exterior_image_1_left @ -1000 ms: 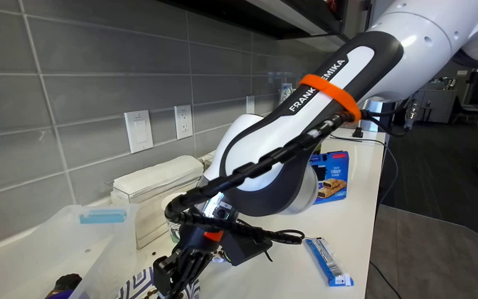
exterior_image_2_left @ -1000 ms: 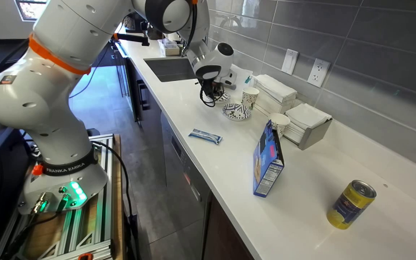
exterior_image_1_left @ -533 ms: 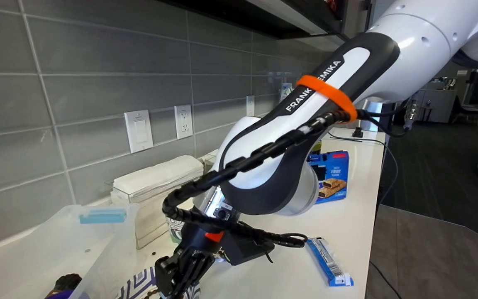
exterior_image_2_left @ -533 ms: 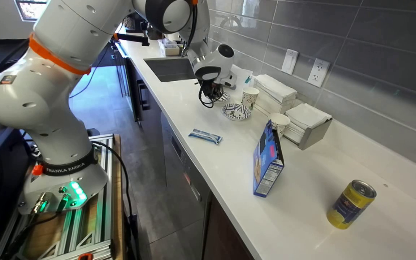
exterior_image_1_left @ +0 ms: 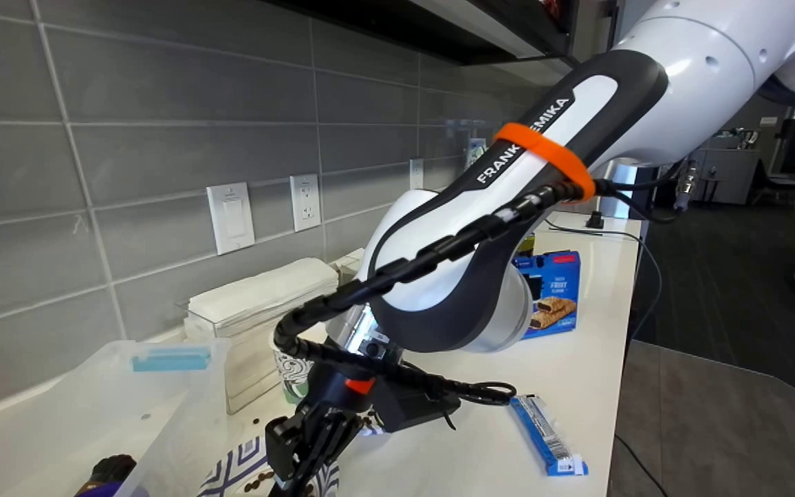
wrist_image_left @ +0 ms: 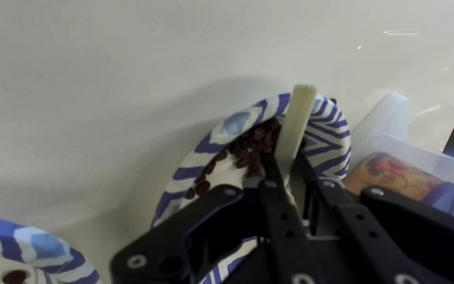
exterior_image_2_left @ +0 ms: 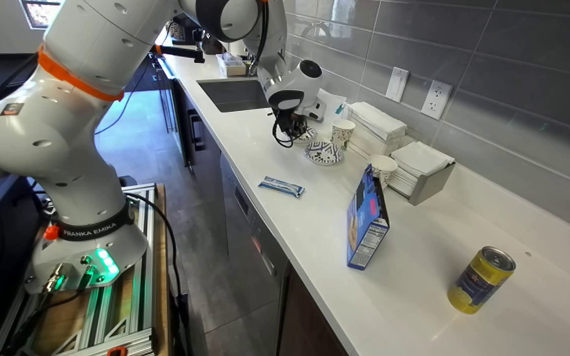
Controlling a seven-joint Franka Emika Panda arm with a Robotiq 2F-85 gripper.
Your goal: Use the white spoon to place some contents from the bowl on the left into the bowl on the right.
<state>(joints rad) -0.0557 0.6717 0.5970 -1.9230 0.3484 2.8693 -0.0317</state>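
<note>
The gripper [wrist_image_left: 287, 167] is clenching the white spoon [wrist_image_left: 296, 118] over a bowl [wrist_image_left: 187, 172] of beans [wrist_image_left: 256, 138] sitting between the front and back edges of the worktop [exterior_image_2_left: 309, 217].

And near the claw [wrist_image_left: 286, 165] it's a translucent tub [exterior_image_1_left: 201, 407], napkins [exterior_image_1_left: 263, 293] toward the wall [exterior_image_1_left: 190, 159], blue-wrapped bar [exterior_image_2_left: 281, 187] farther off, blue box [exterior_image_2_left: 365, 220] beyond that, yellow can [exterior_image_2_left: 481, 281] farthest out!

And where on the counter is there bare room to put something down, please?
In an exterior view, the counter is bare between the blue box and the yellow can, and between the wrapped bar and the sink. It is crowded around the patterned bowls, with the gripper, a paper cup and napkins close by.
</note>
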